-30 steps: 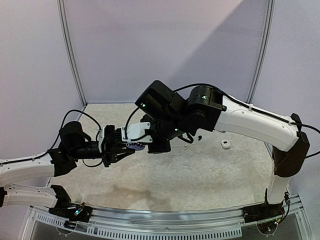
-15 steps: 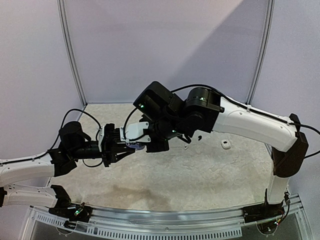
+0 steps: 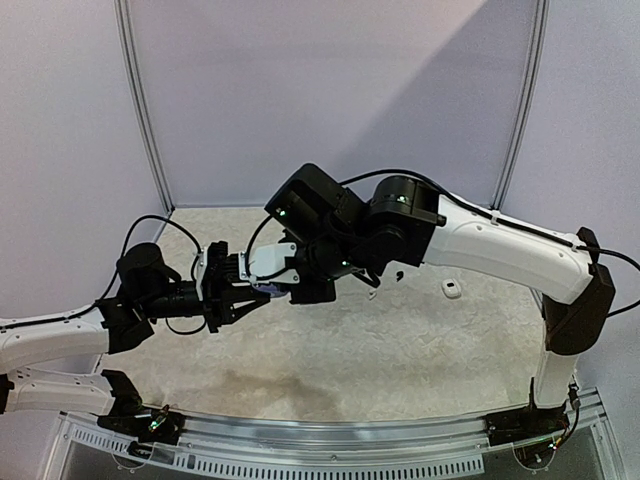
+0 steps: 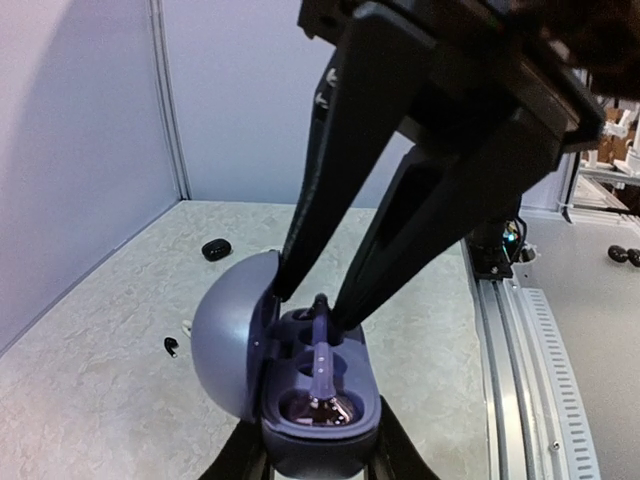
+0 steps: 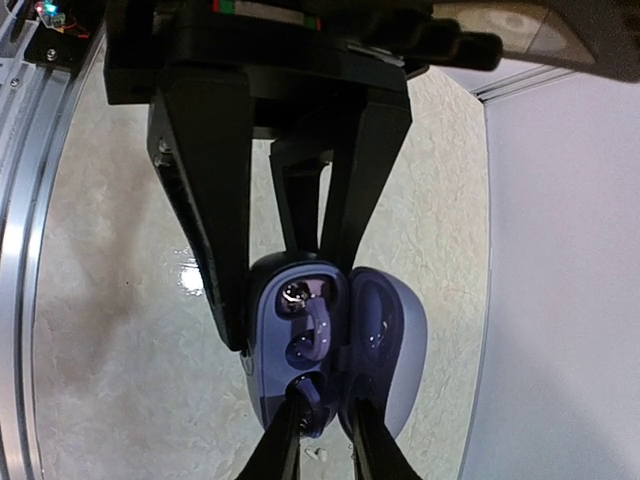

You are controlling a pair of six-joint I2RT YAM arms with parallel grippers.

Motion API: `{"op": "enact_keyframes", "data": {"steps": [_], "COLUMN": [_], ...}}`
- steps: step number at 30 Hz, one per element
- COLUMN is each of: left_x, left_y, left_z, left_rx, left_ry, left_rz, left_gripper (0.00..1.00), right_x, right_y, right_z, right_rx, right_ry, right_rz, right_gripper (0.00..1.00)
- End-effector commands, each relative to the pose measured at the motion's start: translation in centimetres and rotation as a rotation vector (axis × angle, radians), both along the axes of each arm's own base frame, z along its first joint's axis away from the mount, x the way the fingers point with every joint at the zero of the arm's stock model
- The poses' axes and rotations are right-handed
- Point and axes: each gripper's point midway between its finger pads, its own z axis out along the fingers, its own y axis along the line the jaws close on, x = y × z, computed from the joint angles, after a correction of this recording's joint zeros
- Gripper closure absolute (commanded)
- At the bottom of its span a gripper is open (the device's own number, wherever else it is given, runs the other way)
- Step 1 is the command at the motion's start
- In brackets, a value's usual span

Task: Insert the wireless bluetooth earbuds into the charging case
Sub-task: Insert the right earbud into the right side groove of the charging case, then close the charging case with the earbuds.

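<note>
Holding the charging case (image 4: 320, 440) up off the table (image 3: 400, 350): left gripper (image 4: 315, 452) clenched on its base, lid (image 4: 225, 350) swung open. Where are the buds? (Ana)

One seated earbud (image 5: 297, 293) in the socket nearest the left gripper. The second earbud (image 5: 308, 392) is at the other socket, between the tips of the right gripper (image 5: 323, 408). Narrow gap between those fingers. Can't tell whether they pinch it or stand free of it. (Ben)

Risks? (Ana)

Likely one: the bud isn't fully down and rides up with the tips when they lift, or tips over and drops to the table. Cause: the fingers hug it so closely. Second: one right finger runs just beside the open lid. A sideways nudge could fold the lid shut or twist the case, which is gripped only at its base. (Ben)

Views compared? (Ana)

Top view: the arms cover the case and the sockets are hidden, but it shows the case aloft and a small white piece (image 3: 451, 288) on the table to the right. Left wrist view adds a loose black earbud (image 4: 172, 346) and a black case (image 4: 215, 248) on the table, which the right wrist view lacks. Right wrist view looks straight into both sockets. (Ben)
</note>
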Motion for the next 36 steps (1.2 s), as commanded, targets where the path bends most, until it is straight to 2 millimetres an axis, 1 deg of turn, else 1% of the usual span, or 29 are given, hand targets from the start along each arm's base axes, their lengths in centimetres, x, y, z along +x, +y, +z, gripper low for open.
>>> {"op": "enact_keyframes", "data": {"steps": [1,4,8,11,12,14,15,16,17,18,19,20,21,22,23,24,25,27,28,29,31,32,34,36], "left_x": [-0.1,0.0,0.1,0.2,0.2,0.1,0.0,-0.2,-0.8,-1.5,-1.7,-1.3,-0.6,0.0,0.3,0.4,0.3,0.0,-0.1,-0.1,0.2,0.5,0.9,1.1], "left_y": [0.0,0.0,0.0,0.0,0.0,0.0,0.0,0.0,-0.1,-0.2,-0.1,0.1,0.1,0.1,0.1,0.1,0.0,-0.2,-0.2,-0.3,-0.2,-0.1,0.2,0.2], "left_z": [2.3,2.2,2.0,1.8,1.7,1.4,1.2,1.0,0.5,-0.3,-1.0,-1.6,-1.8,-1.6,-1.8,-1.7,-1.6,-1.3,-1.1,-0.9,-0.7,-0.7,-0.7,-0.8], "left_rx": [-0.094,-0.092,-0.085,-0.079,-0.075,-0.055,-0.039,-0.017,0.021,0.068,0.117,0.159,0.19,0.216,0.239,0.248,0.248,0.234,0.224,0.217,0.209,0.209,0.213,0.216], "left_ry": [0.003,0.005,0.002,0.004,-0.001,-0.029,-0.057,-0.095,-0.165,-0.252,-0.355,-0.426,-0.475,-0.518,-0.546,-0.569,-0.583,-0.572,-0.557,-0.541,-0.51,-0.491,-0.457,-0.434], "left_rz": [0.017,0.02,0.024,0.029,0.029,0.021,0.017,0.004,-0.036,-0.081,-0.095,-0.075,-0.05,-0.028,-0.021,-0.023,-0.033,-0.051,-0.053,-0.051,-0.026,-0.008,0.02,0.034], "left_gripper": [1.0,1.0,1.0,1.0,1.0,1.0,1.0,1.0,1.0,1.0,1.0,1.0,1.0,1.0,1.0,1.0,1.0,1.0,1.0,1.0,1.0,1.0,1.0,1.0], "right_x": [0.4,0.3,0.1,-0.3,-0.6,-1.6,-1.9,-2.0,-2.0,-1.6,-0.9,-0.1,0.7,2.0,3.3,4.4,5.1,5.9,5.8,5.7,5.2,5.0,4.7,4.4], "right_y": [-1.4,-1.5,-1.7,-2.0,-2.1,-1.2,-1.5,-1.2,-1.4,-1.3,-1.3,-1.2,-1.0,-0.5,-0.4,0.1,0.5,2.5,3.1,3.9,4.4,4.3,3.7,2.6], "right_z": [-0.5,0.8,2.0,3.6,4.8,7.2,8.2,9.0,10.2,10.8,11.3,11.6,11.5,10.6,10.7,10.1,10.0,7.5,6.8,5.1,3.0,2.2,1.2,0.8], "right_rx": [-0.02,0.035,0.08,0.136,0.183,0.316,0.381,0.443,0.506,0.561,0.608,0.649,0.661,0.651,0.672,0.686,0.708,0.681,0.672,0.647,0.61,0.603,0.607,0.622], "right_ry": [0.015,0.015,0.027,0.041,0.053,0.079,0.083,0.077,0.069,0.064,0.046,0.032,0.009,-0.019,-0.05,-0.066,-0.062,-0.057,-0.048,-0.03,-0.006,0.015,0.047,0.074], "right_rz": [-0.053,-0.063,-0.08,-0.083,-0.076,-0.03,-0.021,-0.014,-0.014,-0.028,-0.058,-0.099,-0.139,-0.2,-0.267,-0.335,-0.379,-0.417,-0.424,-0.427,-0.429,-0.441,-0.465,-0.493], "right_gripper": [0.79,0.76,0.75,0.75,0.74,0.71,0.69,0.68,0.68,0.68,0.69,0.68,0.67,0.66,0.66,0.66,0.66,0.66,0.66,0.66,0.66,0.66,0.66,0.66]}}
